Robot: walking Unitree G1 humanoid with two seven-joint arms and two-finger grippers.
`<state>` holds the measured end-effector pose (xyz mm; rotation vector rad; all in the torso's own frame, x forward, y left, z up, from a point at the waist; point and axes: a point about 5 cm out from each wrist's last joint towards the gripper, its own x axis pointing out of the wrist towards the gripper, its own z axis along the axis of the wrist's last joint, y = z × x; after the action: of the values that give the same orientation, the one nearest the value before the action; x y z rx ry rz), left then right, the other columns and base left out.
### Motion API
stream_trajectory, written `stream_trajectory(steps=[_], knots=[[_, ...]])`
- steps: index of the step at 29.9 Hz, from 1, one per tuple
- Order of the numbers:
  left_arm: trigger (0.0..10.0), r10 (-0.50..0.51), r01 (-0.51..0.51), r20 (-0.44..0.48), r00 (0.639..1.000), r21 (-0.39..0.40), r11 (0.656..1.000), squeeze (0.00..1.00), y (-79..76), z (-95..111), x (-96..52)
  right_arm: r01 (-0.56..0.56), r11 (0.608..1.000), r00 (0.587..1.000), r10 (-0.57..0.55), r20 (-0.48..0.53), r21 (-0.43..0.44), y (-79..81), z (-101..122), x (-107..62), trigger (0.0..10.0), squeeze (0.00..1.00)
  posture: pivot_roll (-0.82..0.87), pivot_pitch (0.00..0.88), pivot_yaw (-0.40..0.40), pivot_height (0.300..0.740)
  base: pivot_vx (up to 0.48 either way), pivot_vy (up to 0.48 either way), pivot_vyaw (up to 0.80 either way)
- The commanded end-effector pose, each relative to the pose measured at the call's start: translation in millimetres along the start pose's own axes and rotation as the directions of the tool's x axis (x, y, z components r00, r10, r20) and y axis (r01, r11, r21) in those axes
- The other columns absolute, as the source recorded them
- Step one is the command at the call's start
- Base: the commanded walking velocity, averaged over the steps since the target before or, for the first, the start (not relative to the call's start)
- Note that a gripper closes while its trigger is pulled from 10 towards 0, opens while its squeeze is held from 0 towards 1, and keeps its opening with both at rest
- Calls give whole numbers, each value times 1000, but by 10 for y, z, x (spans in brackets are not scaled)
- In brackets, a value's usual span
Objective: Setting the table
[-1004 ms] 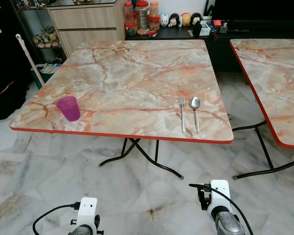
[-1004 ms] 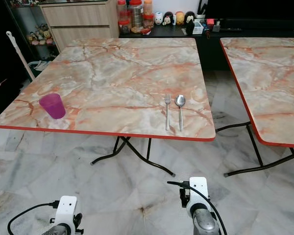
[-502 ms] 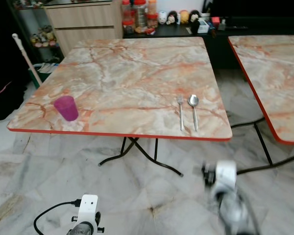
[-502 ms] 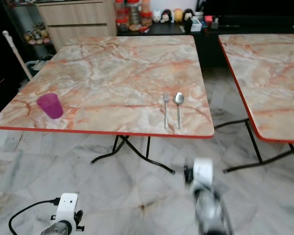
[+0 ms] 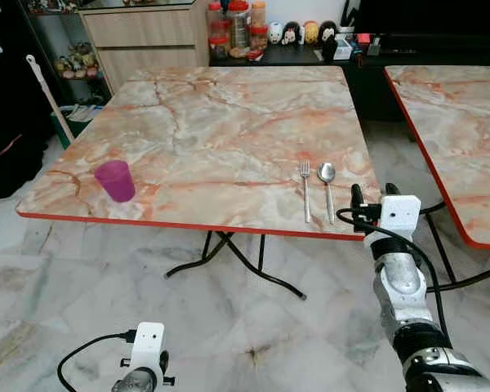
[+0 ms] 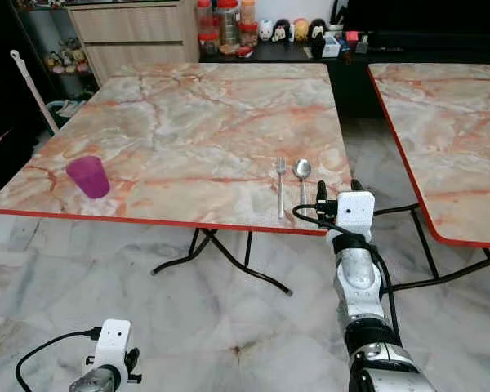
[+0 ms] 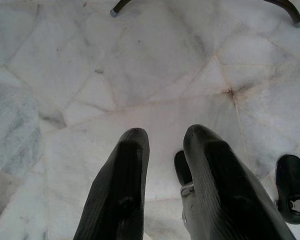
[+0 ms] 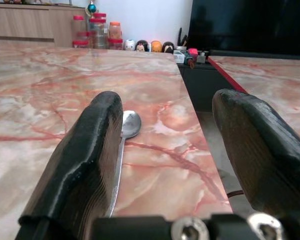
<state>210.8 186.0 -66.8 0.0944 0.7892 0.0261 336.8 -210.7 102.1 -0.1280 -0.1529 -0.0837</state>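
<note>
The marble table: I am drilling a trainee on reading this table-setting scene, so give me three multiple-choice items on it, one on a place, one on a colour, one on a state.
1. Where does the spoon lie relative to the fork?
A. Just to the robot's right of it
B. Crossed on top of it
C. At the far edge of the table

2. What colour is the cup?
A. Green
B. Purple
C. White

3. How does the right tool stand?
A. Shut on the fork
B. Shut with nothing in it
C. Open, at the near edge of the table

Answers:
1 A: the two lie side by side, handles toward the robot.
2 B: it is translucent purple, near the table's left corner.
3 C: the right wrist view shows the fingers spread wide, with the spoon ahead.
</note>
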Motion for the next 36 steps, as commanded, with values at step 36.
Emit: stream_trajectory(steps=[36], knots=[[10000,8,-8,-9,1000,-3,1000,0,16,11,7,-5,1000,998,7,-69,31,55,-35,59,10000,0,-61,36,48,740,284,0,0]])
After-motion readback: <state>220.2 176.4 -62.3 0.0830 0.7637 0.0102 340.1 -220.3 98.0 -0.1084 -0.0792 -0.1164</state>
